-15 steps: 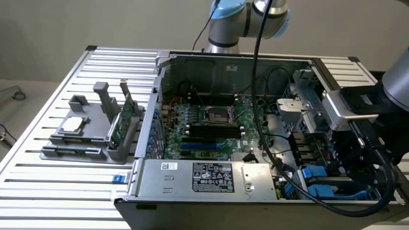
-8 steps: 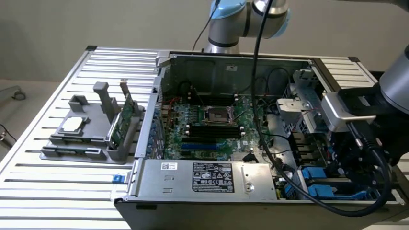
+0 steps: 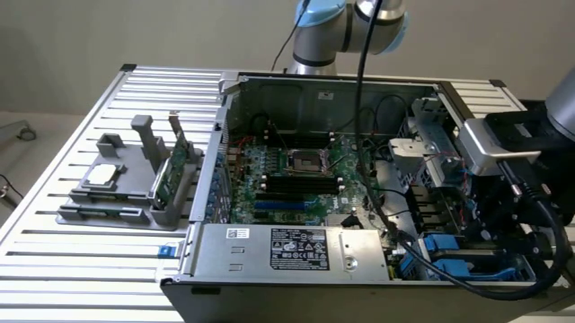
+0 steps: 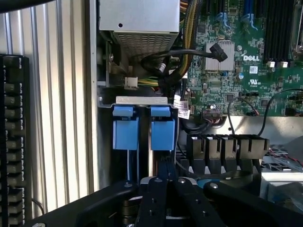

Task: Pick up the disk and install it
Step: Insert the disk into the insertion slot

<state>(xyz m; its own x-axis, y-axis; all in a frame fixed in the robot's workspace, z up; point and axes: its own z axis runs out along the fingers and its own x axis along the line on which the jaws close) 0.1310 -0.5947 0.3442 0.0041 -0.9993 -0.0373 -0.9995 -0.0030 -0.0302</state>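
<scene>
- The table (image 3: 54, 269) lies under the claw and everything else.
- The open case (image 3: 269, 87) rests on the table, and the claw reaches into its drive-bay corner.
- The board (image 3: 341, 168) lies on the case floor, off to one side beyond the claw.
- The power supply (image 3: 287, 252) sits further ahead of the claw, past the bays.
- A grey holder (image 3: 117, 215) stands outside the case, well apart from the claw.
- The claw (image 4: 164, 171) is pinched narrow, with nothing between its fingers.
- The disk (image 4: 163, 135) stands edge-on in a bay, its blue bracket end just ahead of the claw tips. I cannot tell whether they touch.
- A second blue bracket (image 4: 125, 135) sits just beside the disk.
- A green card (image 3: 171, 178) stands upright in the holder.
- A chip (image 3: 102, 175) lies flat on the holder.
</scene>
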